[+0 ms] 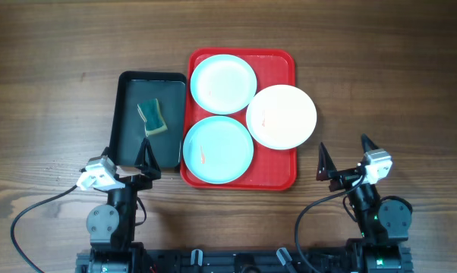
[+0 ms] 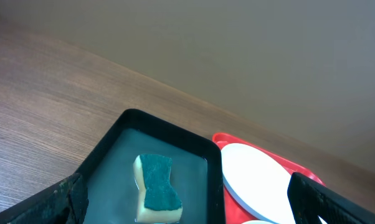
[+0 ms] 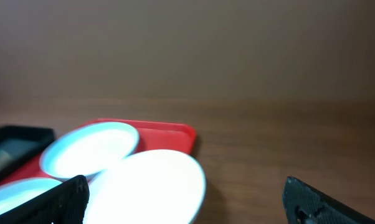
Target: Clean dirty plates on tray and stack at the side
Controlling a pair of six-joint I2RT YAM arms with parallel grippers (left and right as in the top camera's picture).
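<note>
Three plates lie on the red tray point(image 1: 282, 176). A pale blue plate point(image 1: 223, 83) is at the back and another pale blue plate point(image 1: 218, 149) with an orange smear is at the front. A white plate point(image 1: 282, 116) with a small smear overhangs the tray's right rim. My left gripper point(image 1: 126, 159) is open and empty near the front of the black tray. My right gripper point(image 1: 342, 155) is open and empty to the right of the red tray. The right wrist view shows the white plate point(image 3: 144, 186) and back plate point(image 3: 91, 148). The left wrist view shows the back plate point(image 2: 262, 183).
A black tray point(image 1: 130, 87) left of the red tray holds a green and yellow sponge point(image 1: 152, 117), also in the left wrist view point(image 2: 157, 186). Bare wooden table point(image 1: 380, 83) lies to the right of the red tray and to the far left.
</note>
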